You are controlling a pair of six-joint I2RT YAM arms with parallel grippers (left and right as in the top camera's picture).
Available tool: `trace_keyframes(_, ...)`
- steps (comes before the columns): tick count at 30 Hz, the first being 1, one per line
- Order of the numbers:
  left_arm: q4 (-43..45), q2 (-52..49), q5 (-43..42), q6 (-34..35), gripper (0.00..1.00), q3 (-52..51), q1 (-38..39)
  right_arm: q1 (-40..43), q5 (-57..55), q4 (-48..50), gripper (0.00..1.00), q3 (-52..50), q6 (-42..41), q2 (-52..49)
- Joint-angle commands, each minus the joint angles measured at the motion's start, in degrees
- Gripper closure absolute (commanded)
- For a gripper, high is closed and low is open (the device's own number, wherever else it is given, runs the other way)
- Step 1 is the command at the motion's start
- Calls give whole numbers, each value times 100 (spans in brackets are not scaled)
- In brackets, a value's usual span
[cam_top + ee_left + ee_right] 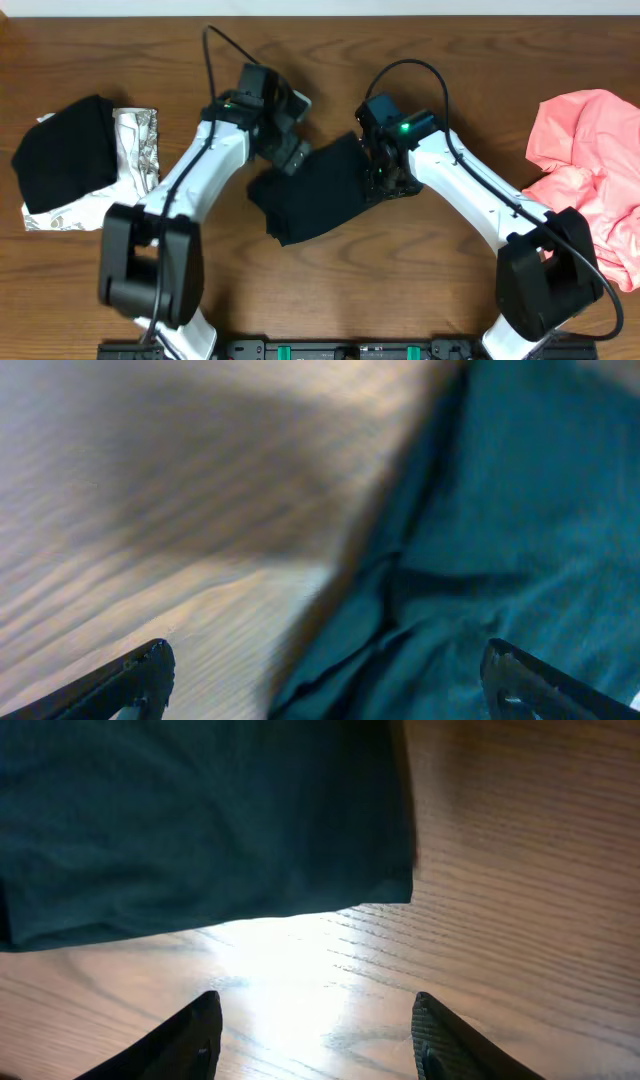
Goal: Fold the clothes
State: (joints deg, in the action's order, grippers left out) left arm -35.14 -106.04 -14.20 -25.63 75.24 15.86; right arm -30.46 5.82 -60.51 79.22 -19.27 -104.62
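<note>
The left pincer (pixel 290 152) is wide open and holds nothing. It hangs over the upper left edge of the black T-shirt (pixel 310 200), and its wrist view shows cloth on one side and bare wood on the other. The right pincer (pixel 385 178) is open too, though less wide, and its fingers (pixel 195 1040) grip nothing. Only the table (pixel 400 290) shows between them, and a straight edge and a corner of the shirt lie just ahead.

The shirt lies bunched in the middle of the table, between the two arms, which flank it left and right. At the far left, a second black garment (pixel 65 150) rests on a white-grey patterned garment (pixel 140 150). At the right edge lies a crumpled pink garment (pixel 590 170), partly out of the picture. Both piles are well apart from the shirt. Bare wood shows in front of the shirt and along the far side of the table.
</note>
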Motion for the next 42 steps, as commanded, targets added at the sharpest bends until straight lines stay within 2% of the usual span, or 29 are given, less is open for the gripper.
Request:
trace_keyframes(1,-101,-358,-522,-890,2,9,7,17,63,-20,41,15,44,7)
trace_keyframes(11,-256,-1209,-968,-968,3,9,7,17,42,-15,40,15,44,7)
trace_keyframes(14,-476,-1351,-1305,-966,10,9,7,17,42,-17,40,15,44,7)
trace_keyframes(16,-713,-1377,-1469,-953,20,9,7,17,42,-17,40,15,44,7)
trace_keyframes(20,-1091,-1377,-1495,-789,55,9,7,17,42,-13,40,15,46,7)
trace_keyframes(28,-1259,-1377,-1491,-63,81,9,7,20,22,-70,40,15,46,7)
trace_keyframes(29,-1259,-1377,-1493,83,90,9,7,20,-22,-103,40,15,52,7)
trace_keyframes(30,-1261,-1377,-1493,219,94,9,7,20,-61,-127,41,15,57,7)
trace_keyframes(33,-1263,-1377,-1493,619,94,9,7,59,-199,-243,41,15,68,7)
trace_keyframes(39,-1213,-1368,-1440,999,94,13,-42,219,-197,-339,41,15,70,7)
trace_keyframes(42,-1193,-1300,-957,1447,94,63,-140,295,-197,-339,41,17,72,7)
